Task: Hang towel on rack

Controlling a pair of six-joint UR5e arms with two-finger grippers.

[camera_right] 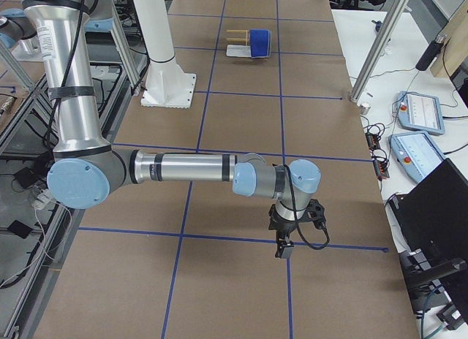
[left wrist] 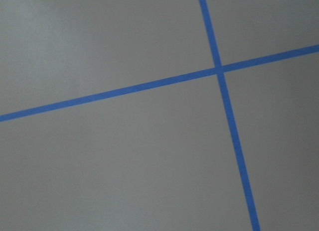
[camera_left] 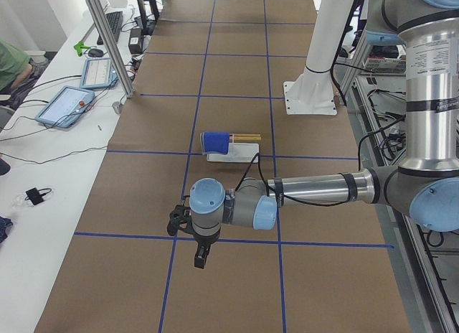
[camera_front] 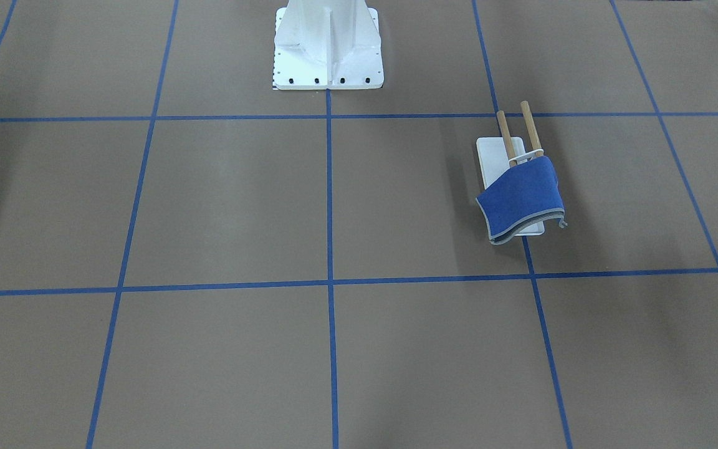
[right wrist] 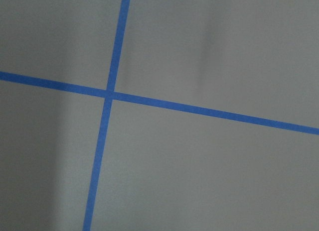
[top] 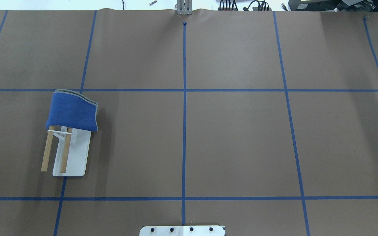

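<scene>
Now, towel (camera_front: 524, 193): the royal-blue cloth with a grey stitched border hangs over both dowels (camera_front: 528, 125), folded across them. It covers the dowel ends on the operators' side, and its two flaps drop on either side toward the base (camera_front: 493, 159).
Rack (top: 77, 154): it stands on its flat white base on the robot's left half of the table (top: 235, 144), in the middle row of the grid. The two wooden dowels lie parallel and run from the robot's side toward the operators. Their ends nearer to the robot are bare.
Upright (top: 59, 132): a thin white piece carries the dowels, just at the edge of the towel.
Table cover: brown paper, divided by blue tape lines (top: 184, 98).
Pedestal (camera_front: 328, 50): large, white and bolted, at the robot's edge of the table, well apart from the rack.
Left gripper (camera_left: 201, 258): it points down over a tape line at the table's end, well apart from the rack and holding nothing I can see. I cannot tell how the jaws stand.
Right gripper (camera_right: 281, 250): it points down near a tape line at the opposite end, far from the rack. Its jaws I cannot judge either.
Wrist views: only brown paper and crossing tape lines.
Side bench: two tablets (camera_left: 68, 103) and cables lie beside the table.
</scene>
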